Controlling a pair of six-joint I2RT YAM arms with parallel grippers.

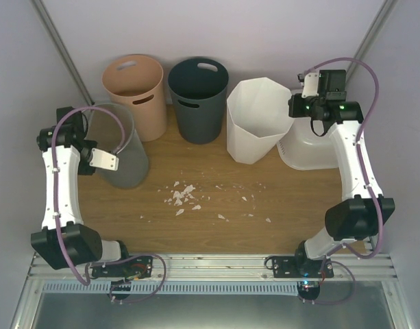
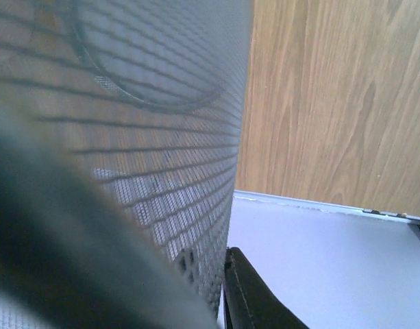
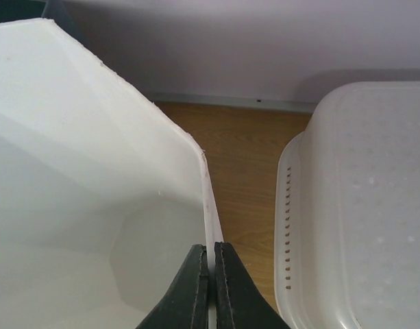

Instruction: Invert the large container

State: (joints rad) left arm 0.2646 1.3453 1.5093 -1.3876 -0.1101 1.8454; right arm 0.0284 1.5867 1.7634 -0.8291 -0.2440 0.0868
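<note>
Tabletop (image 1: pixel 216 233) of pale wood carries the large container (image 1: pixel 302 156) at its far right corner, close to the back wall (image 3: pixel 264 41). In the right wrist view the tub (image 3: pixel 374 205) shows a broad, flat, pebbled surface facing up, with a lower ledge pierced by a row of small slots along its left side, so it appears to sit bottom up. The right arm reaches over it in the top view.

Just beside the container on the left, with a narrow strip of bare wood between them, stands the white faceted bin (image 1: pixel 254 130), upright and mouth up. The right gripper (image 3: pixel 211 274) has its two dark fingers pressed almost together, and the thin right wall of the faceted bin runs down into the slit between them, so the jaws are pinched on that rim.

Further left along the back stand a dark blue-grey bin (image 1: pixel 198 96) and a peach bin (image 1: pixel 133 89), both with handle slots. White paper scraps (image 1: pixel 186 195) lie scattered mid-table.

At the far left is the grey wire-mesh bin (image 1: pixel 124 154). The left gripper (image 2: pixel 220 291) is at its wall: one dark finger (image 2: pixel 254 305) lies against the outside of the mesh, the other side is only a dark blur, and the wall appears loose in a narrow, widening gap between them.
</note>
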